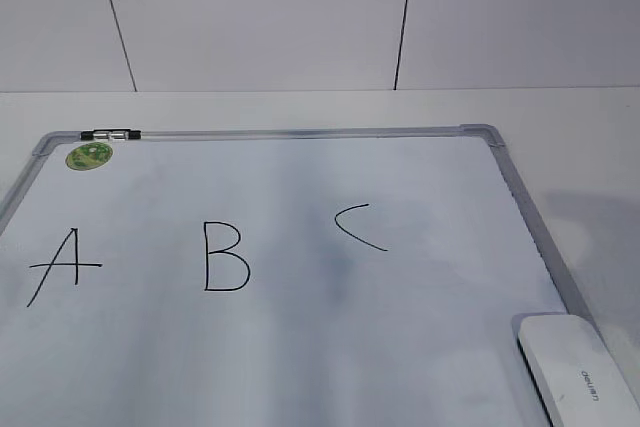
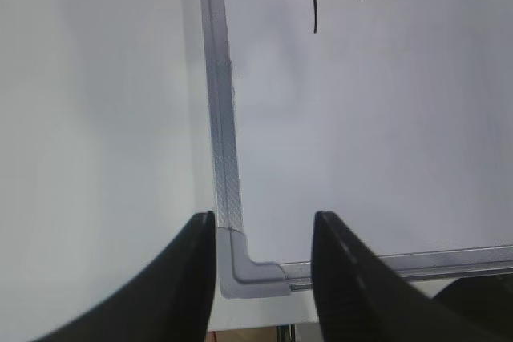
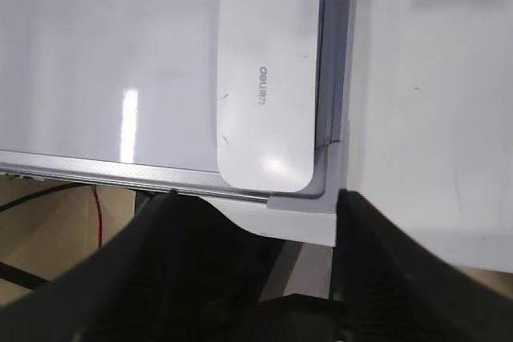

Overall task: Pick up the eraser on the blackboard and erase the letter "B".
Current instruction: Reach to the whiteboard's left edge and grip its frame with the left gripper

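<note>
The blackboard (image 1: 300,347) is a white board with a grey frame lying flat on the table. It bears black letters A (image 1: 62,265), the letter "B" (image 1: 226,256) and C (image 1: 360,226). The white eraser (image 1: 578,372) lies flat at the board's near right corner; it also shows in the right wrist view (image 3: 268,82). My right gripper (image 3: 256,206) is open and empty, hovering just short of the eraser's near end. My left gripper (image 2: 263,226) is open and empty above the board's near left corner (image 2: 252,266). Neither gripper shows in the exterior view.
A round green sticker (image 1: 89,155) and a marker clip (image 1: 114,134) sit at the board's far left corner. White table (image 1: 560,112) surrounds the board; a tiled wall stands behind. The table edge and cables (image 3: 96,206) show below the right gripper.
</note>
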Available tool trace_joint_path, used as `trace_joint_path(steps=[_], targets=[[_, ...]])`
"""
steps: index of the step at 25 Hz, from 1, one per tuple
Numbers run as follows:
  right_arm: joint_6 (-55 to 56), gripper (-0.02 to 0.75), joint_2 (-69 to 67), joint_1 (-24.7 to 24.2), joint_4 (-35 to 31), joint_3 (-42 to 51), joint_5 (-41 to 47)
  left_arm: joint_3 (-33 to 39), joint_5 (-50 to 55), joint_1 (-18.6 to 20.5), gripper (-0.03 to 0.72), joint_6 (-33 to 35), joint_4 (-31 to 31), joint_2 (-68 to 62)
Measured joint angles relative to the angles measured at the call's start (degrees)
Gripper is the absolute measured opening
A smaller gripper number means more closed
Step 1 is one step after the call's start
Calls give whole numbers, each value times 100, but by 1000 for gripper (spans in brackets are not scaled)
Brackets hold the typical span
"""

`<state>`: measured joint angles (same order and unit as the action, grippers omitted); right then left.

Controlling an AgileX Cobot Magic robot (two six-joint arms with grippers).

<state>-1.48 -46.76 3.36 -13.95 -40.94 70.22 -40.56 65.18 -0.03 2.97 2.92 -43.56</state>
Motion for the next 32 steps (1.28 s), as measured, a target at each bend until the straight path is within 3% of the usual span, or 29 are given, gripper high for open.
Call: trace_joint_path(steps=[16,25,32], targets=[[-138,461,-424,0,31,-36,4,-2042,173,0,297,529,200,-3749],[-155,461,-424,0,59,-36,4,-2114,-488,452,296,768,225,-4806],[-155,461,-424,0,59,-36,4,-2114,-897,464,295,880,225,-5174]])
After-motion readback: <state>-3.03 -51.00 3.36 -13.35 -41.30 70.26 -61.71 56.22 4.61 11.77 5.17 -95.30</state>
